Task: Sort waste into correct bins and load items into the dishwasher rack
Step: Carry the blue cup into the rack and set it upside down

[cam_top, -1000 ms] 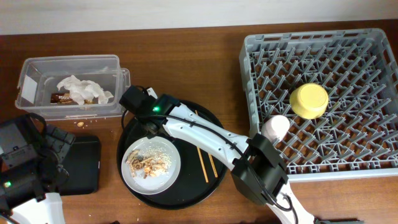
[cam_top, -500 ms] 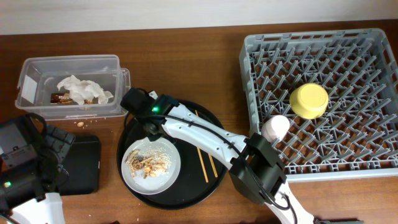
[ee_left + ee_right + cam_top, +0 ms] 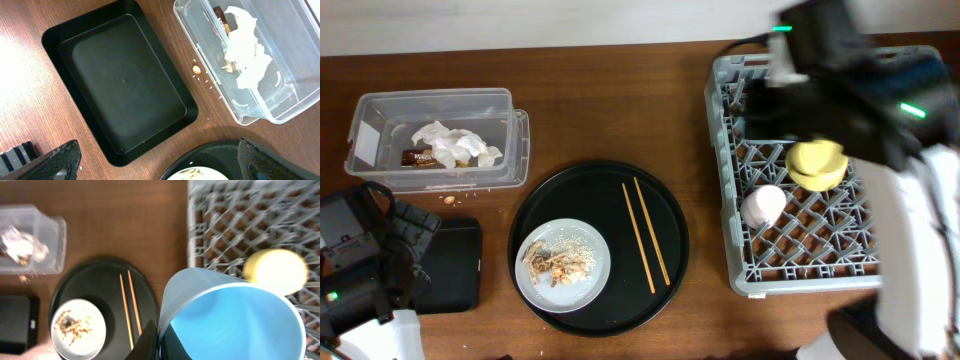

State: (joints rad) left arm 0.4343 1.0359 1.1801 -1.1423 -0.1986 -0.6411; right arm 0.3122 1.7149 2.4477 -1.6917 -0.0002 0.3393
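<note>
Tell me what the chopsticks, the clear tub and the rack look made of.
Chopsticks: likely wood or bamboo, matte tan. Tub: clear plastic, glossy, contents show through. Rack: probably moulded plastic, uniform matte grey with a peg grid.

The brown wooden surface (image 3: 610, 110) carries a clear tub (image 3: 518, 150) at 10 o'clock, a shallow black tray (image 3: 455, 265) at 8, a round black tray (image 3: 570, 195) at 6 and a grey rack (image 3: 718, 150) at 3. A few crumbs (image 3: 448, 199) lie at the tub's 6 o'clock edge.

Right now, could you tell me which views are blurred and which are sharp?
Overhead: the right arm over the dishwasher rack is motion-smeared, the rest crisp. Left wrist: black tray sharp. Right wrist: all soft, the light-blue cup looming close.
</note>
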